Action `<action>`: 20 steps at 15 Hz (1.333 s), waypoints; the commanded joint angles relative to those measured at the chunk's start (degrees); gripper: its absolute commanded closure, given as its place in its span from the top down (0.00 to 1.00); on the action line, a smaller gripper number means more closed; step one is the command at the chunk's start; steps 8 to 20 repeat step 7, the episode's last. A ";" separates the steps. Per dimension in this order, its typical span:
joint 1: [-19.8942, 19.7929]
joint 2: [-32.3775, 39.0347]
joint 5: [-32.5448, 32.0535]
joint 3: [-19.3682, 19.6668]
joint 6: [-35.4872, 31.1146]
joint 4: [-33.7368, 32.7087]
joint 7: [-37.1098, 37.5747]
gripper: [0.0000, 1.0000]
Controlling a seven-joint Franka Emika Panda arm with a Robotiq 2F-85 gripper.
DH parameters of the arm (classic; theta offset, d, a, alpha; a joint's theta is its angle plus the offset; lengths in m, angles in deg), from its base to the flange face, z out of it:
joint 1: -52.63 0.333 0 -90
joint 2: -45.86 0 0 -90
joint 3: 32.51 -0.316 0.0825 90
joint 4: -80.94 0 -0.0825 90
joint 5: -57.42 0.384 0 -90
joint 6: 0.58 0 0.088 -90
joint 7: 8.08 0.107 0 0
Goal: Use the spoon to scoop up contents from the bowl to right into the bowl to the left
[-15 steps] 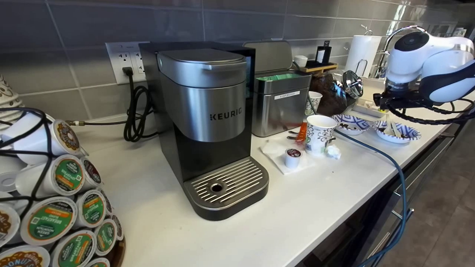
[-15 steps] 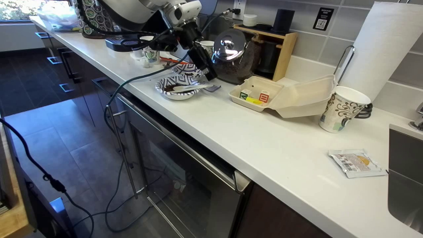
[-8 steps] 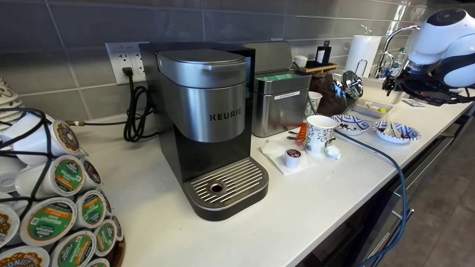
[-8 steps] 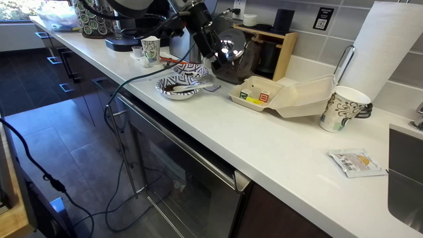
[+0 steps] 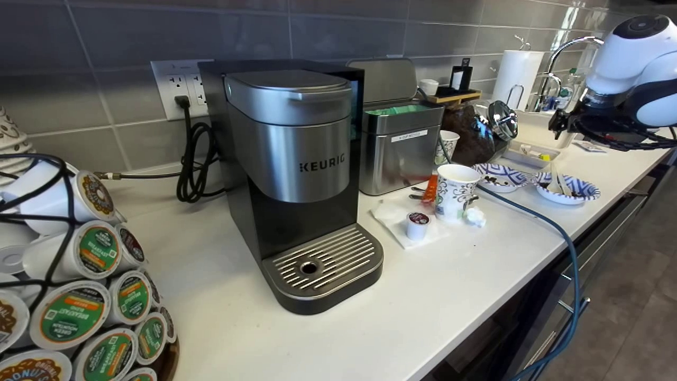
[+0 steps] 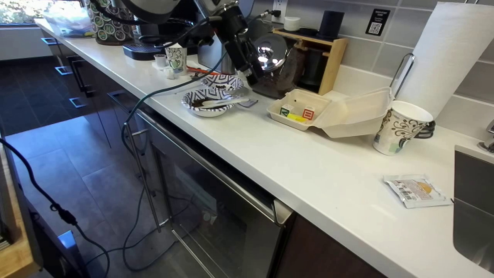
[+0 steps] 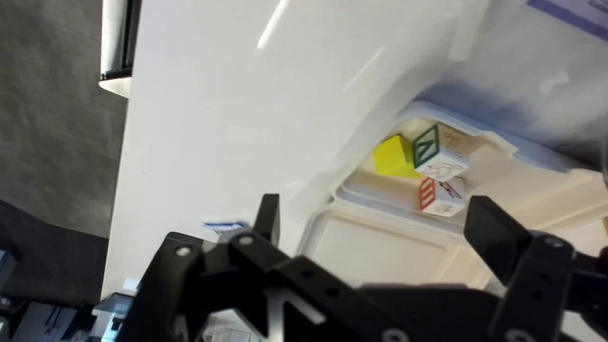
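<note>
Two patterned paper bowls stand side by side on the counter. The nearer bowl (image 6: pixel 204 94) holds dark bits and also shows in an exterior view (image 5: pixel 584 190). A white spoon (image 6: pixel 227 101) leans in it, handle over the rim; it also shows in an exterior view (image 5: pixel 558 182). The farther bowl (image 6: pixel 220 79) holds a few dark bits; it shows in both exterior views (image 5: pixel 500 172). My gripper (image 7: pixel 374 211) is open and empty. It hangs above the counter, to the bowls' right in an exterior view (image 6: pixel 254 77). No bowl shows in the wrist view.
An open takeout box (image 6: pixel 355 116) with toy blocks (image 7: pixel 441 194) lies under the jaws in the wrist view. A tilted glass jar (image 6: pixel 287 73) stands behind the gripper. A blue cable (image 6: pixel 166 90) crosses the counter by the bowls. A paper cup (image 6: pixel 401 127) stands beyond the box.
My gripper has moved up and to the right, away from the bowls, in both exterior views, then dipped slightly. The bowls and spoon have not moved.
</note>
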 commanded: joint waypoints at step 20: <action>-10.53 -6.67 8.97 3.35 -18.79 21.46 -13.31 1.00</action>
